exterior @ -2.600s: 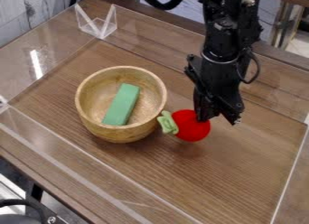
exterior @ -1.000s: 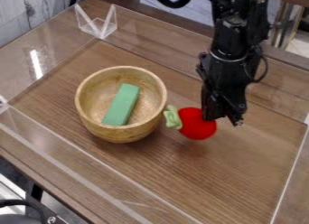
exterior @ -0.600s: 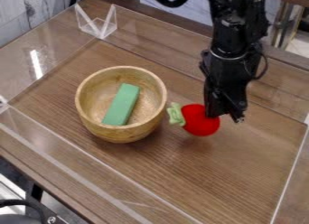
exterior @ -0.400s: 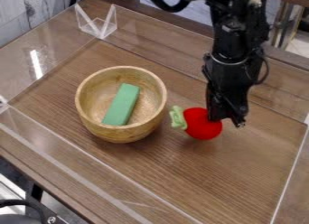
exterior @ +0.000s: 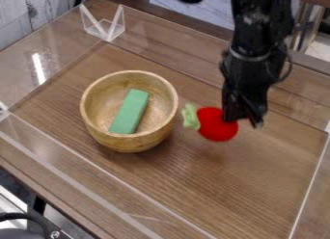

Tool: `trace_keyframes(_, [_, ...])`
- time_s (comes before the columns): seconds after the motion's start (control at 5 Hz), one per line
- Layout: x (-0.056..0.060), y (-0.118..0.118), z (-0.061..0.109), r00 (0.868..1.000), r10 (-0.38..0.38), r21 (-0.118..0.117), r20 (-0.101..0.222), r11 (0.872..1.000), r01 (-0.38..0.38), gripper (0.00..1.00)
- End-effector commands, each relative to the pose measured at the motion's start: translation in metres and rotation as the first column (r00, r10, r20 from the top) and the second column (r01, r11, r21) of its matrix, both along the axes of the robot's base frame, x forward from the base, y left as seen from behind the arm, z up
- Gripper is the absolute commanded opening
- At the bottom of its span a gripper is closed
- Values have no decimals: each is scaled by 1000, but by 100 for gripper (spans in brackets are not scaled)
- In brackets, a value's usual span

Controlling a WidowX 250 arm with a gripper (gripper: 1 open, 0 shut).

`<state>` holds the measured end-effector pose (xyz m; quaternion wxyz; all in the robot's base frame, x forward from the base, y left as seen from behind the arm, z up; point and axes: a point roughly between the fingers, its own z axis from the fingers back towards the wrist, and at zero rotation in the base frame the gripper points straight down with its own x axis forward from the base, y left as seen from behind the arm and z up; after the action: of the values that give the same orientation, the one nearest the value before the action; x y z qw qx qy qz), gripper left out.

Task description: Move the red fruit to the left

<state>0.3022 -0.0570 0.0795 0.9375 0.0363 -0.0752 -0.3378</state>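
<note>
On the wooden bench [exterior: 194, 195], a round wooden bowl [exterior: 123, 142] sits left of centre with a flat green block [exterior: 129, 110] lying inside it. Just right of the bowl, my gripper [exterior: 238, 119] points straight down, clenched on the red fruit [exterior: 214, 132], whose pale green stem faces the bowl's rim, close beside it.

Fruit [exterior: 217, 130] at fingers [exterior: 240, 110], just right of bowl [exterior: 123, 140]; block [exterior: 129, 110] in bowl
</note>
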Motion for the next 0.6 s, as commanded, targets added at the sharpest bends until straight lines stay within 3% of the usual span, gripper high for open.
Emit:
trace_keyframes(0.0, [29, 26, 36, 991, 85, 20, 108, 996, -87, 0])
trace_keyframes(0.4, [26, 42, 19, 986, 147, 24, 81, 988, -150, 0])
